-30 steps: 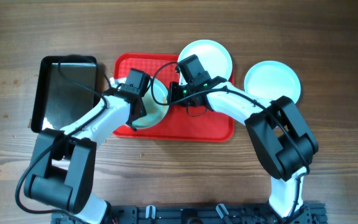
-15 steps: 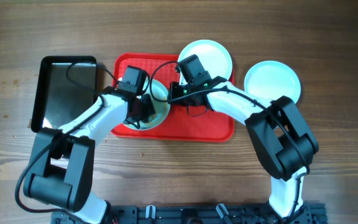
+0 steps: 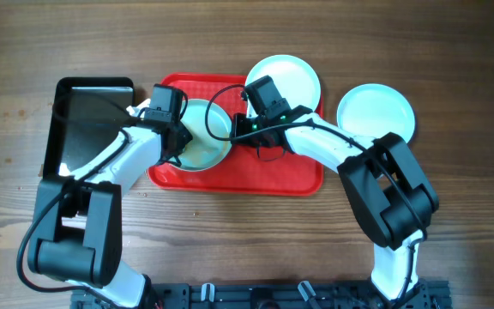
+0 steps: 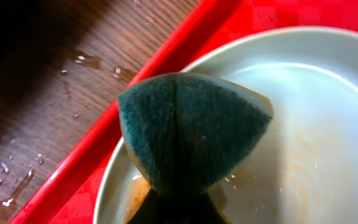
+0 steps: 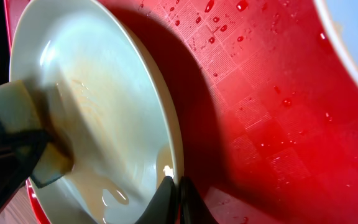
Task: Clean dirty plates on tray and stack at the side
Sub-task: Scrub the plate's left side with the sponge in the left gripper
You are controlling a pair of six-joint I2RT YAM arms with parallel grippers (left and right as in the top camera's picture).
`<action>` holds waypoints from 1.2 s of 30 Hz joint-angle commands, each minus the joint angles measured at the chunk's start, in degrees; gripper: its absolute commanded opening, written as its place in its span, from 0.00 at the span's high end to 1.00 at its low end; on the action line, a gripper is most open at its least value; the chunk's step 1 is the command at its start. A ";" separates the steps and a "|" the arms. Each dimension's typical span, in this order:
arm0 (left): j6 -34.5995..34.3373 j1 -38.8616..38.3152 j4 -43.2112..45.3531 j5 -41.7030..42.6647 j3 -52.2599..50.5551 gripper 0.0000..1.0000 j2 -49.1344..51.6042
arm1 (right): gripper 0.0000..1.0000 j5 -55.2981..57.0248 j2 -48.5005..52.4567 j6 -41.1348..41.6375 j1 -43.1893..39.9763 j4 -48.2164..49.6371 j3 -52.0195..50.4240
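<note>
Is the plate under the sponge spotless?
No, brownish sauce smears show on the plate right beside the sponge.

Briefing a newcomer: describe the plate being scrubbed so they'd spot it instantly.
Find the red tray mid-table. On its left half lies a pale plate. Unlike the two clean plates further right, it carries brownish smears and a green sponge.

The red tray (image 3: 268,176) lies mid-table, beaded with water. Plate 1 (image 3: 204,139), pale with faint brown streaks, sits at its left end. Plate 2 (image 3: 297,73), clean, overlaps its far right corner. Plate 3 (image 3: 376,112), clean, lies right of the tray.
</note>
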 commanded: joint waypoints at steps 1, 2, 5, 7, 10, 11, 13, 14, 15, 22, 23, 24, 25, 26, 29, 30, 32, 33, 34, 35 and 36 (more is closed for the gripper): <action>13.84 0.48 -0.59 13.66 -0.04 0.96 1.46 | 0.96 0.55 1.60 -0.04 0.07 -0.52 -0.17; 15.80 0.48 -0.31 15.34 -0.04 0.96 1.46 | 0.96 0.52 1.60 -0.02 0.07 -0.50 -0.17; 16.98 0.48 0.28 16.61 -0.04 0.96 1.46 | 0.96 0.57 1.62 -0.02 0.09 -0.42 -0.17; 16.94 0.48 0.26 16.61 -0.04 0.96 1.46 | 0.95 0.57 2.10 0.02 0.09 0.02 -0.17; 16.09 0.48 0.24 17.05 -0.04 0.96 1.46 | 0.95 -0.57 3.80 0.70 0.09 1.25 -0.17; 16.11 0.48 0.22 17.05 -0.04 0.96 1.46 | 0.95 -1.46 4.11 1.09 0.09 1.68 -0.17; 16.09 0.48 0.24 17.05 -0.04 0.96 1.46 | 0.92 -2.29 4.94 2.23 0.09 2.16 -0.17; 16.09 0.48 0.26 17.03 -0.04 0.96 1.46 | 0.90 -2.67 5.35 2.40 0.09 2.36 -0.17; 16.11 0.46 0.26 17.03 -0.04 0.96 1.46 | 0.90 -3.02 5.46 2.51 0.09 2.47 -0.17; 16.11 0.48 6.86 11.45 -0.02 0.96 1.46 | 0.96 -3.82 5.60 2.56 0.07 2.47 -0.17; 16.13 0.48 9.20 9.53 -0.02 0.96 1.46 | 0.96 -3.96 5.60 2.56 0.07 2.47 -0.17; 16.13 0.48 11.87 7.21 -0.02 0.96 1.46 | 0.96 -3.93 5.60 2.56 0.09 2.45 -0.17; 16.13 0.48 14.05 5.29 -0.02 0.96 1.46 | 0.96 -3.96 5.60 2.56 0.07 2.38 -0.17; 16.13 0.48 16.61 2.95 -0.02 0.96 1.46 | 0.96 -3.93 5.62 2.56 0.07 2.19 -0.17; 16.13 0.48 20.65 -1.81 -0.02 0.96 1.44 | 0.96 -3.93 5.60 2.49 0.07 2.03 -0.17; 16.13 0.48 20.59 -1.92 0.00 0.96 1.44 | 0.96 -3.93 5.60 2.49 0.07 2.03 -0.17; 16.11 0.46 17.86 -1.84 0.02 0.96 1.42 | 0.96 -3.93 5.60 2.51 0.07 2.05 -0.17; 16.11 0.46 14.95 -1.62 0.04 0.96 1.38 | 0.96 -3.93 5.60 2.49 0.07 2.05 -0.17; 16.13 0.46 12.07 -1.25 0.04 0.96 1.38 | 0.96 -3.93 5.60 2.49 0.07 2.05 -0.17; 16.13 0.46 9.09 -0.98 0.04 0.96 1.40 | 0.96 -3.93 5.60 2.47 0.07 2.05 -0.17; 16.13 0.46 5.14 -0.59 0.04 0.96 1.40 | 0.95 -3.93 5.60 2.47 0.07 2.05 -0.17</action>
